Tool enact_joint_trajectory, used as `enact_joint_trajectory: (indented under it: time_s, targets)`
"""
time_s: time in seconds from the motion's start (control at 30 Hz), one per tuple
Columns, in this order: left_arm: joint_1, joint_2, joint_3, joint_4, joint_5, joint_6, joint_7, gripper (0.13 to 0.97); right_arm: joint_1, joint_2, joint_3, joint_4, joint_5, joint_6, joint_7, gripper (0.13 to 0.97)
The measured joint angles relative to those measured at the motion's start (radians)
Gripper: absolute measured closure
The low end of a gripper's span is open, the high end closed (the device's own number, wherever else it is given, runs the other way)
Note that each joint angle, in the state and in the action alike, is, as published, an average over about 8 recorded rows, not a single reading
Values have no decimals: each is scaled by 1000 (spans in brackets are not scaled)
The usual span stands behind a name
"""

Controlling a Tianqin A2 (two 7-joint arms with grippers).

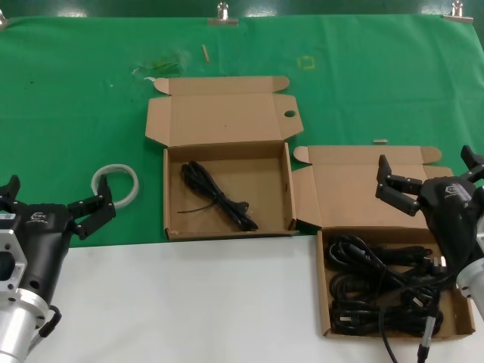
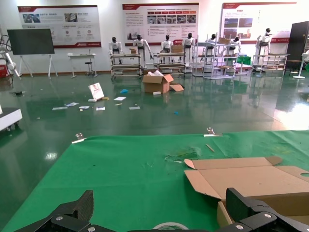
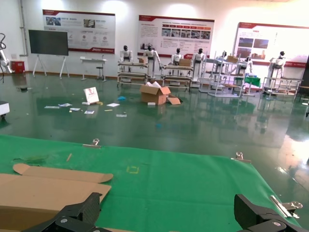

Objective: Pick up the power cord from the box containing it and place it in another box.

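Both end effectors [image 1: 51,203] [image 1: 431,175] hover open, the left one over green cloth [image 1: 76,98].

The box on the left [image 1: 227,189] lies open from above; one power cord [image 1: 219,197] crosses its floor, with bare cardboard on either side. Its lid [image 1: 219,113] lies folded back beyond the far side. Right of it, the second box [image 1: 393,283] is crowded with tangled cords [image 1: 378,287], and the right gripper [image 1: 431,178] hangs, fingers spread, over that box's far edge.
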Motion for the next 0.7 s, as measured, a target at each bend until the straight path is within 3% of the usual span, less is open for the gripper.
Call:
enact_joint_trajectory:
  time_s: [0.7]
  targets:
    - [0,0,0,0,0,0,0,132,0,0,0,0,0,0,0,129]
